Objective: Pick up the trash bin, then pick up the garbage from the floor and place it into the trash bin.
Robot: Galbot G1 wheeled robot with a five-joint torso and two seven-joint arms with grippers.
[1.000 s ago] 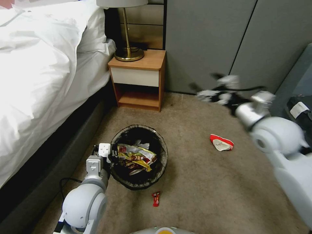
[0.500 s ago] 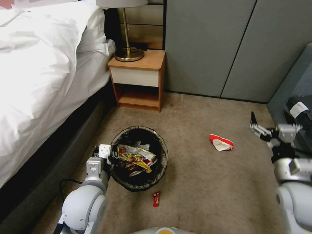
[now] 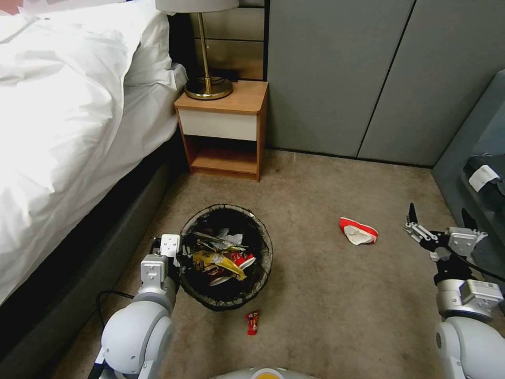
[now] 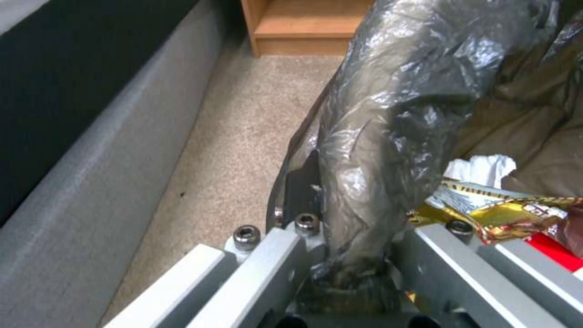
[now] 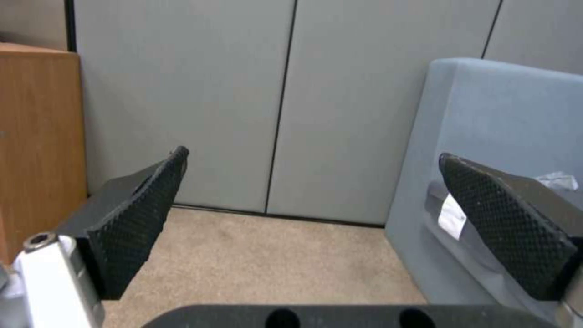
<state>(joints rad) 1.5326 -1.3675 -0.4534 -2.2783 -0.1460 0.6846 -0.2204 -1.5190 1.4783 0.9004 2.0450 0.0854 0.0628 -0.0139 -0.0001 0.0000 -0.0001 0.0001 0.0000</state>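
Nearest, down by the robot's base, a small red wrapper (image 3: 252, 321) lies on the carpet (image 3: 326, 295), just in front of the trash bin (image 3: 263, 263). The bin stands beside the bed (image 3: 63, 137), a round tub with a dark bag folded over its rim, and inside sit a yellow snack wrapper (image 3: 218, 261), something red and white, and a bit of white tissue (image 3: 231, 238). The left gripper (image 3: 181, 255) is at the bin's near-left rim, jaws clenched on the rim and bag. The left wrist view makes that plain: the crinkled bag (image 4: 389, 114) is pinched between the metal fingers (image 4: 267, 264), with the gold wrapper (image 4: 510, 209) and tissue (image 4: 483, 166) just past it. Off to the right, a crushed red-and-white cup (image 3: 359, 231) lies on open carpet, well apart from the bin. Near it hangs the right gripper (image 3: 439, 217), jaws spread wide and holding nothing; its wrist view shows the two black textured pads (image 5: 140, 214) apart, facing the grey wall panels (image 5: 243, 91) and a blue-grey chair (image 5: 504, 136). Farthest back, a wooden nightstand (image 3: 223, 126) carries a brass lamp (image 3: 208, 79).
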